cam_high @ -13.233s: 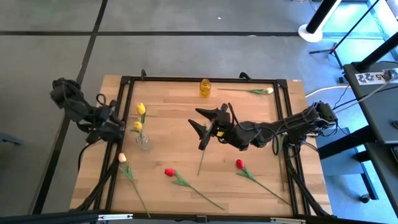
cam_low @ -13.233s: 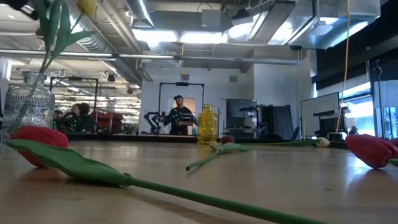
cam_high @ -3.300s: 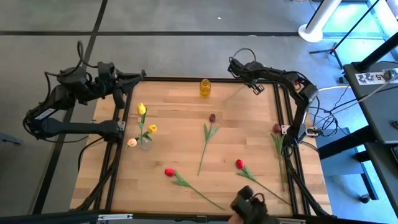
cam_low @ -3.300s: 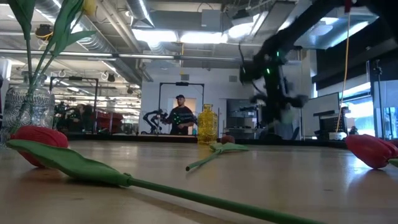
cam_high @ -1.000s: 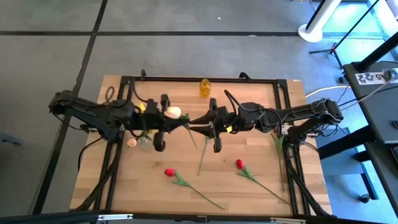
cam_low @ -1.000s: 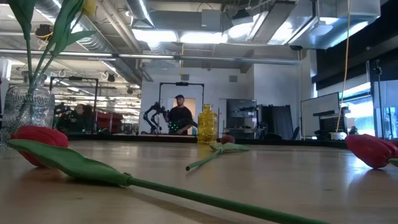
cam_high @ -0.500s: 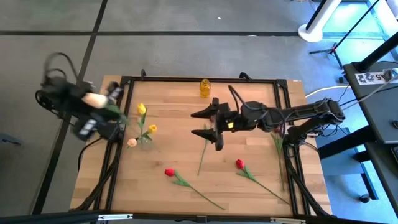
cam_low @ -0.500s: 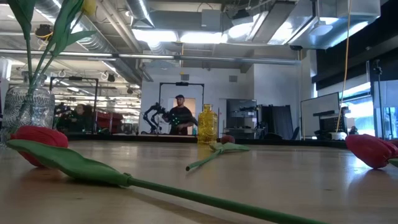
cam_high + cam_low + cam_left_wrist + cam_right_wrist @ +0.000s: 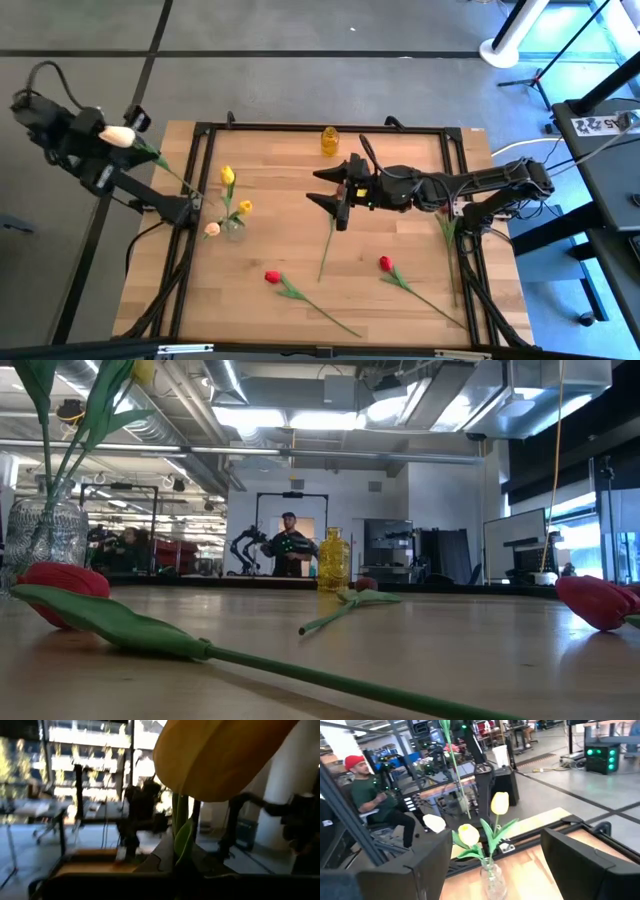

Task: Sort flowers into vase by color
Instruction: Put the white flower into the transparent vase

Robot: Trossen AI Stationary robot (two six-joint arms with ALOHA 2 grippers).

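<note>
My left gripper (image 9: 108,150) is raised beyond the table's left edge, shut on a cream-peach tulip (image 9: 118,137), whose head fills the left wrist view (image 9: 220,755). My right gripper (image 9: 335,196) is open and empty over the table's middle, above the head end of a maroon tulip whose stem (image 9: 326,245) lies flat. A clear glass vase (image 9: 232,230) holds two yellow tulips (image 9: 228,175) and a cream one (image 9: 212,229). Two red tulips (image 9: 272,276) (image 9: 385,263) lie near the front. Another tulip's stem (image 9: 447,232) lies along the right rail. My left gripper holds the cream-peach tulip by its stem (image 9: 182,832), close below the head; the dark fingers hide the exact place of contact. The tulip is lifted clear, and its long stem (image 9: 170,170) slants away from the gripper toward the vase, its end free.
A small yellow vase (image 9: 330,141) stands at the middle of the far edge. A black frame rail (image 9: 200,150) runs round the table. Bare wood lies between the clear vase and the maroon tulip. A person in a red cap (image 9: 365,785) sits beyond the table.
My left gripper has swung from over the table, beside my right gripper, out past the table's left edge and up, carrying the cream-peach tulip with it. My right gripper has stayed over the table's middle.
</note>
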